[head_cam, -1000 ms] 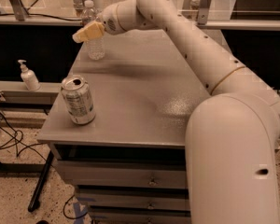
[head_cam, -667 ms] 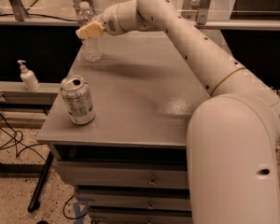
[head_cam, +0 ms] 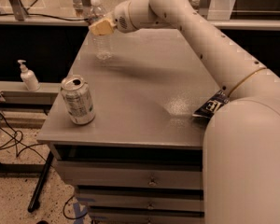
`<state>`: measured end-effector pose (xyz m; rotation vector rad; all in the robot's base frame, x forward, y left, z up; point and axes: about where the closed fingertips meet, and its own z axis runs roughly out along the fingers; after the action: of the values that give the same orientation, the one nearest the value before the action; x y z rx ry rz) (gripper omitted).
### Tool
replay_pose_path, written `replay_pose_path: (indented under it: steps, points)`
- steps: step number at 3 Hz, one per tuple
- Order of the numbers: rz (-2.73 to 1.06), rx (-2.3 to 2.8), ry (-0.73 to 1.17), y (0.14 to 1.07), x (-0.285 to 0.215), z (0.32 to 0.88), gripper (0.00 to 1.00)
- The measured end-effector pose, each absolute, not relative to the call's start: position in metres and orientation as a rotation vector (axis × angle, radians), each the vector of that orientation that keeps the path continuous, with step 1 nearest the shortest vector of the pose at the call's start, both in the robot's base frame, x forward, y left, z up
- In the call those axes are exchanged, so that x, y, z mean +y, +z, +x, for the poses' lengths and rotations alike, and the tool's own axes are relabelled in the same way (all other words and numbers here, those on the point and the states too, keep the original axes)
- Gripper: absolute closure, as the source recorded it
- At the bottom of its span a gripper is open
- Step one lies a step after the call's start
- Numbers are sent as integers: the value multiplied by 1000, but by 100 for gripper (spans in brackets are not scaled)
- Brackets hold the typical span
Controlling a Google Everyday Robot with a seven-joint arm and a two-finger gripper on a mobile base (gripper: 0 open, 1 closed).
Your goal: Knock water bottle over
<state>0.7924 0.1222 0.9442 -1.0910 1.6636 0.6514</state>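
Note:
The water bottle (head_cam: 103,45) is a clear ribbed bottle with a white cap. It stands upright near the far left edge of the grey table (head_cam: 144,92). My gripper (head_cam: 101,27), with tan tips, is at the bottle's upper half and covers its label band. It appears to touch the bottle there. The arm reaches in from the right, across the back of the table.
A silver drink can (head_cam: 78,101) stands upright near the table's front left corner. A white pump-dispenser bottle (head_cam: 28,76) sits on a lower shelf to the left. My arm's large body (head_cam: 252,162) fills the right foreground. Cables lie on the floor at the left.
My gripper has moved a little to the right. The water bottle has shifted slightly right with it and still stands upright. The can has not moved.

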Motion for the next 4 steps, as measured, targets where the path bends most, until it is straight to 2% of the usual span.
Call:
replay_pose_path:
  steps: [1,3,4]
  points:
    - [-1161,1675,577,967,91,792,100]
    - [-1375,1767,397,999,33,778,100]
    - [-1556,1875,343,975,15,749,100]
